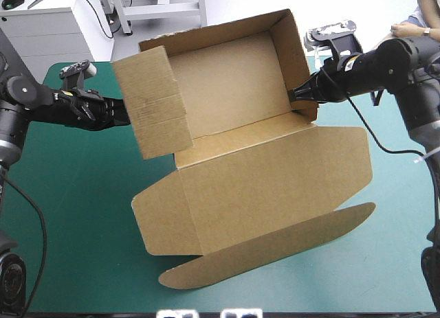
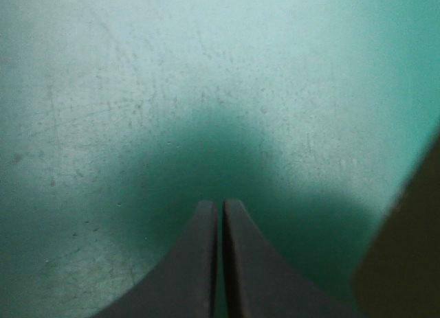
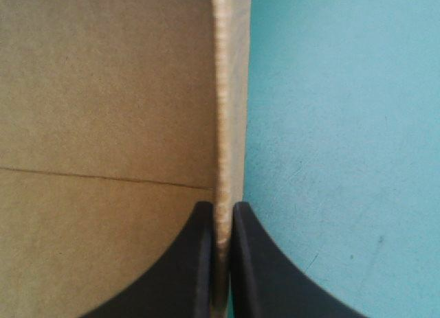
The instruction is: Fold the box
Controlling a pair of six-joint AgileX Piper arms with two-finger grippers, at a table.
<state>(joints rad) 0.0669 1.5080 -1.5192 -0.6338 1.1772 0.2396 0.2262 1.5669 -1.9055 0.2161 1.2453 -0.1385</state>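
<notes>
The brown box (image 1: 234, 84) stands as an open tray at the far middle of the table, with its lid (image 1: 275, 187) flat toward the front. My left gripper (image 1: 126, 114) is shut, its tip at the outer face of the raised left wall flap (image 1: 155, 101). In the left wrist view the left gripper (image 2: 220, 207) holds nothing and points at the teal-green cover, with a dark edge of board (image 2: 405, 249) beside it. My right gripper (image 1: 294, 95) pinches the tray's right wall. In the right wrist view the right gripper (image 3: 221, 208) has the wall's edge (image 3: 230, 91) between its fingers.
The lid's rounded front flap (image 1: 275, 253) reaches close to the table's front edge. Bare teal-green cover (image 1: 75, 215) shows at the front left and also to the right of the lid.
</notes>
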